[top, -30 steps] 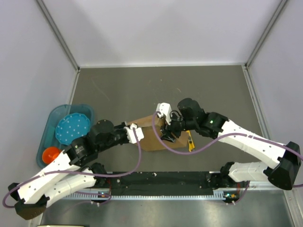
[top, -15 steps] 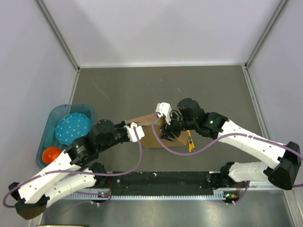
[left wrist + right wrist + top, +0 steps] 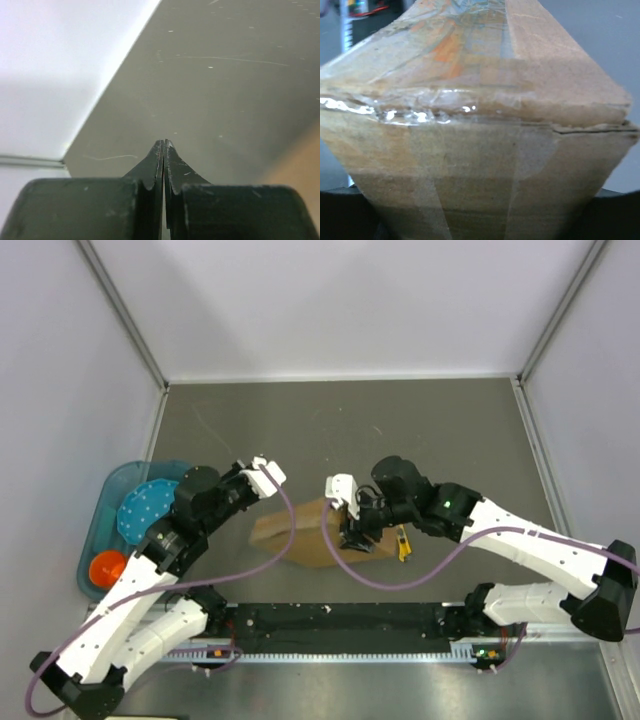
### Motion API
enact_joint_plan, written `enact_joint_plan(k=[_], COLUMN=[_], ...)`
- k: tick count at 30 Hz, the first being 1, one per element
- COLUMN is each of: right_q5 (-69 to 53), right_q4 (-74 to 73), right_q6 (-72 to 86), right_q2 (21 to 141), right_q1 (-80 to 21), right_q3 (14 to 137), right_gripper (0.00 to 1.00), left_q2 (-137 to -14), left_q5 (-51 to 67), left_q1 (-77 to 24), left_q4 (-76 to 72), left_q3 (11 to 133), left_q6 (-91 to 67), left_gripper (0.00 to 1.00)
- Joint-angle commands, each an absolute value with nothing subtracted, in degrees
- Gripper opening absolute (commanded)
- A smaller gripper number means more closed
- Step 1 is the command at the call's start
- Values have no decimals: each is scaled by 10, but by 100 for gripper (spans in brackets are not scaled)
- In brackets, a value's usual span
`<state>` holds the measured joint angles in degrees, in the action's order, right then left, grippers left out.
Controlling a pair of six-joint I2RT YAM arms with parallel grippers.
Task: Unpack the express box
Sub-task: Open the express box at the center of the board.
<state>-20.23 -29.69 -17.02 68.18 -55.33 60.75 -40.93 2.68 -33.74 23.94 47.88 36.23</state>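
The express box point(image 3: 300, 536), brown cardboard sealed with clear tape, is held up above the table in front of the arm bases. My right gripper point(image 3: 354, 531) holds its right end. In the right wrist view the taped box point(image 3: 480, 125) fills the frame between my dark fingers point(image 3: 340, 212). My left gripper point(image 3: 262, 473) is shut and empty, raised behind and to the left of the box and apart from it. In the left wrist view the closed fingertips point(image 3: 164, 146) point over bare table, with a blurred corner of the box point(image 3: 302, 165) at the right edge.
A small yellow utility knife point(image 3: 402, 542) lies just right of the box, under the right arm. A blue bin point(image 3: 104, 502) at the left edge holds a blue dotted plate point(image 3: 142, 508) and an orange object point(image 3: 105, 567). White walls enclose the table.
My left gripper has left the box's left end and swung up and back to the left. The box has settled lower and shifted left, still held by the right gripper.
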Motion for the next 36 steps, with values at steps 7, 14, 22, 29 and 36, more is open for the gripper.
enact_joint_plan(k=[7, 14, 22, 29, 36], right_q5=[-295, -225, -207, -210, -214], right_q4=[-375, -375, -374, -374, -374], right_q6=[-181, -172, -172, -174, -175], right_q2=[673, 696, 700, 702, 707], right_q1=[-584, -584, -580, -577, -575], right_q3=[619, 623, 625, 625, 627], right_gripper=[0, 0, 0, 0, 0], left_q2=[-394, -350, -293, -260, -268], left_q5=[-3, 112, 238, 342, 360], left_q1=[-323, -323, -323, -323, -323], left_q4=[213, 371, 462, 556, 581], left_q3=[504, 553, 519, 512, 509], left_q6=[380, 399, 424, 521, 525], left_gripper=[0, 94, 99, 99, 99])
